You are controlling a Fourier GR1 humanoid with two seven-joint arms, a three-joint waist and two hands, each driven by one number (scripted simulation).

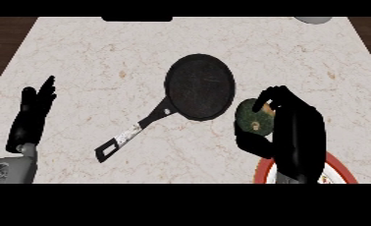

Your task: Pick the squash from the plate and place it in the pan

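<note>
A dark green round squash [251, 117] is held in my right hand [297, 131], whose fingers and thumb curl round it. It hangs just right of the black pan [200, 86], close to the pan's lower right rim. The pan lies at the counter's middle, its handle [130, 134] pointing to the lower left. The red-rimmed plate [339, 167] shows at the lower right, mostly hidden under my right forearm. My left hand [33, 114] rests open at the left edge, fingers up.
A white object [313, 19] peeks in at the counter's far right edge. A dark object [137, 18] sits at the far edge, left of centre. Dark wood borders the marble counter [94, 63] at both top corners.
</note>
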